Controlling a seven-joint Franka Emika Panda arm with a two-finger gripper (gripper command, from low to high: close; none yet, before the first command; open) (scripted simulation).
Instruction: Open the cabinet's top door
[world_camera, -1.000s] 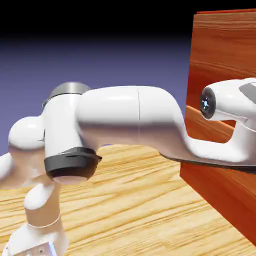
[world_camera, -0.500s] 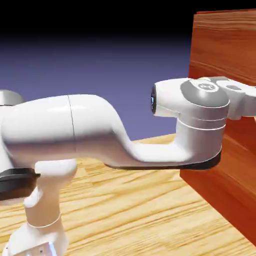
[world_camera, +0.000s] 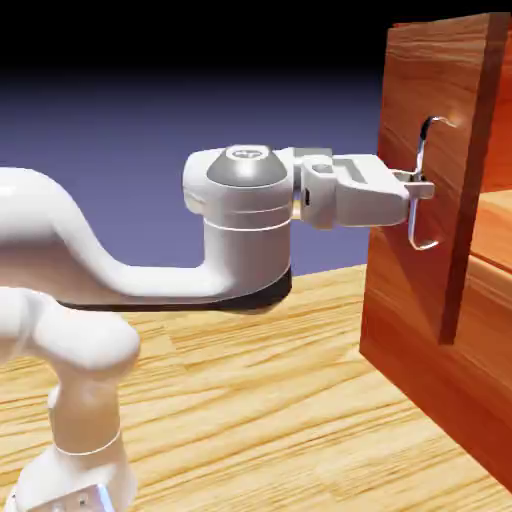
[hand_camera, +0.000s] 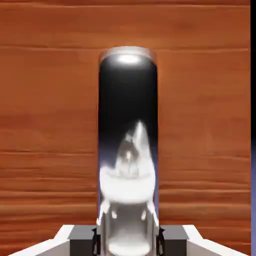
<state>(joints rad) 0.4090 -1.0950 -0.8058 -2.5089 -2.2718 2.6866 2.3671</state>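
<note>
Swung out since a second ago, the top door (world_camera: 440, 170) now stands ajar at the right, edge-on from the cabinet (world_camera: 470, 350). I read my gripper (world_camera: 418, 187) as clamped on the silver handle (hand_camera: 128, 145), though its fingertips look mostly hidden.

Glossy wood-grain top door (world_camera: 420, 90), mirror-polished metal handle (hand_camera: 128, 125), smooth white arm (world_camera: 150, 270).
</note>
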